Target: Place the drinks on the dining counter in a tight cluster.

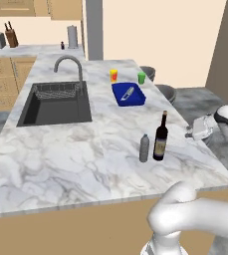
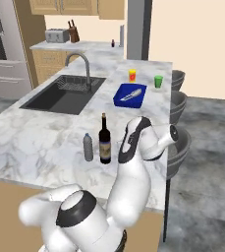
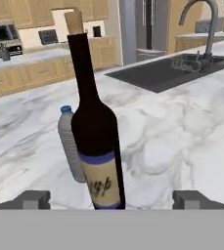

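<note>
My gripper [image 3: 111,199] stands wide and empty just before the upright wine bottle [image 3: 95,132], which nearly touches the grey bottle [image 3: 70,144] near the dining counter's [image 1: 60,149] right edge, so any careless sideways swing could topple both.

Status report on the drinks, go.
Gripper open, fingers just short of the wine bottle, not gripping. Grey bottle close beside it on the dining counter. Nothing in the way.
</note>
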You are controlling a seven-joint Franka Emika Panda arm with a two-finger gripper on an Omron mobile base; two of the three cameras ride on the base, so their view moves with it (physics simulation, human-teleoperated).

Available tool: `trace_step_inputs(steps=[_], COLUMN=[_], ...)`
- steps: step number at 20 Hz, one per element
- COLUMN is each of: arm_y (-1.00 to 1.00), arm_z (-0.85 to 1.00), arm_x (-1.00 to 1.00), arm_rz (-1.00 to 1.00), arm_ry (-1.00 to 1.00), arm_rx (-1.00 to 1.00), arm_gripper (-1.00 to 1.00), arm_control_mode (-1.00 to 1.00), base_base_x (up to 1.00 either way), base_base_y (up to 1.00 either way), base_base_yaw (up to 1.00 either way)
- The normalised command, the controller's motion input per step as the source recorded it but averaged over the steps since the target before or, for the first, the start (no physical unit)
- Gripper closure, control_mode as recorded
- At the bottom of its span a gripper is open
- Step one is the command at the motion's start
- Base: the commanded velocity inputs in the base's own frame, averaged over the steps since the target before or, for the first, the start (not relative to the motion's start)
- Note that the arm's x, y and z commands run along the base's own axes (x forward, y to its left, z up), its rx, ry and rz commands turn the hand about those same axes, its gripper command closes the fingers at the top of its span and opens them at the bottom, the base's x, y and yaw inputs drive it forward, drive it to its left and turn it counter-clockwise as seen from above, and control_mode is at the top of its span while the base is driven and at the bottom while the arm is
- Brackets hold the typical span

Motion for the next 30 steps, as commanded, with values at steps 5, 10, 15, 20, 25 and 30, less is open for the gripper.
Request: trace_step_inputs(steps=[5, 10, 15, 20, 25, 30], arm_y=[0.00, -0.04, -0.01, 0.19, 0.32, 0.38], arm_z=[0.00, 0.00, 0.00, 0.10, 0.21, 0.50], arm_x=[-0.38, -0.38, -0.43, -0.65, -1.00, -0.95], arm_rz=[-0.44, -0.55, -0.63, -0.55, -0.02, 0.00], arm_ry=[0.39, 0.36, 0.28, 0.07, -0.22, -0.26], arm_rx=[-0.34, -0.24, -0.16, -0.09, 0.01, 0.00], arm_gripper=[-1.00, -1.00, -1.00, -1.00, -1.00, -1.00], arm_control_mode=[-1.00, -1.00, -1.00, -1.00, -1.00, -1.00], base_base_x=[0.00, 0.00, 0.00, 0.00, 0.00, 0.00], base_base_y=[0.00, 0.00, 0.00, 0.00, 0.00, 0.00], base_base_yaw=[0.00, 0.00, 0.00, 0.00, 0.00, 0.00])
